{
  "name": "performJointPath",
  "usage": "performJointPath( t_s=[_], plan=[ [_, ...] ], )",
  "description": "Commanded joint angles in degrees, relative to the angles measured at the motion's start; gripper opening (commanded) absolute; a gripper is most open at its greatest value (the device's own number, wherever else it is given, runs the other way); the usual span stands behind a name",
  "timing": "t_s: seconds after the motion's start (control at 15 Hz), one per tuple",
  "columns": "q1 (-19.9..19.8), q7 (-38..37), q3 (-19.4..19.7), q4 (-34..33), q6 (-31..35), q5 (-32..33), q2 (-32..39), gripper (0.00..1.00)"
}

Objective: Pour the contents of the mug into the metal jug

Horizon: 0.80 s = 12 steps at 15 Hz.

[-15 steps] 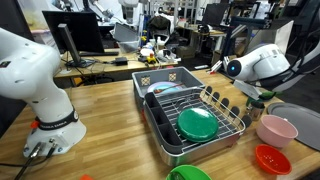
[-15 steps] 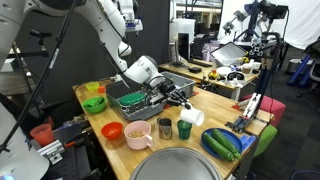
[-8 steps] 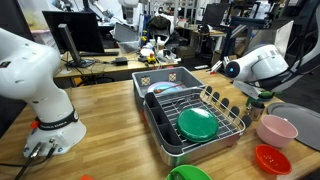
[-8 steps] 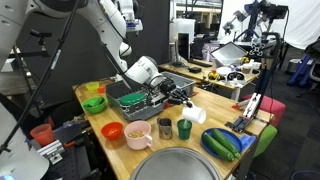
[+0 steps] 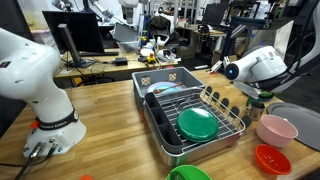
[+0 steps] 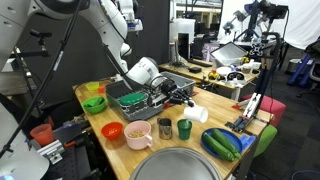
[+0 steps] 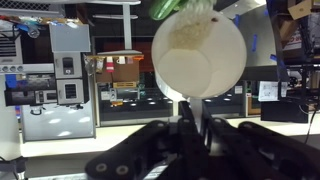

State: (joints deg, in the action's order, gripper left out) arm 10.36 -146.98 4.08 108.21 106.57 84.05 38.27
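My gripper [image 7: 190, 108] is shut on the handle of the small white mug [image 7: 200, 50]. The wrist view shows the mug from its open mouth, filling the upper middle, so its pale, grainy contents are visible. In an exterior view the mug [image 6: 196, 115] hangs tipped on its side above the wooden table, held out in front of the gripper [image 6: 180, 100]. The metal jug [image 6: 164, 128] stands upright on the table, lower and to the left of the mug, next to a dark green cup [image 6: 184, 129]. In the exterior view from the opposite side the arm [image 5: 258, 66] hides the mug.
A pink bowl [image 6: 139, 134] and an orange bowl [image 6: 113, 131] stand beside the jug. A dish rack [image 5: 195, 115] holds a green plate [image 5: 197, 123]. A big metal lid [image 6: 180, 165] lies at the front, and green vegetables on a blue plate [image 6: 228, 143] lie to the right.
Hardly anything. The held mug has risen very slightly in an exterior view, and the grip is unchanged.
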Motion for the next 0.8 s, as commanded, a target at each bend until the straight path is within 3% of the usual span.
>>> performJointPath(
  t_s=[0.0, 0.73],
  plan=[
    [-1.40, -2.13, -1.85, -1.14, -3.30, 2.27, 1.05, 0.02],
    [-1.09, -2.70, -2.20, -1.22, -5.48, 4.04, 1.39, 0.02]
  ],
)
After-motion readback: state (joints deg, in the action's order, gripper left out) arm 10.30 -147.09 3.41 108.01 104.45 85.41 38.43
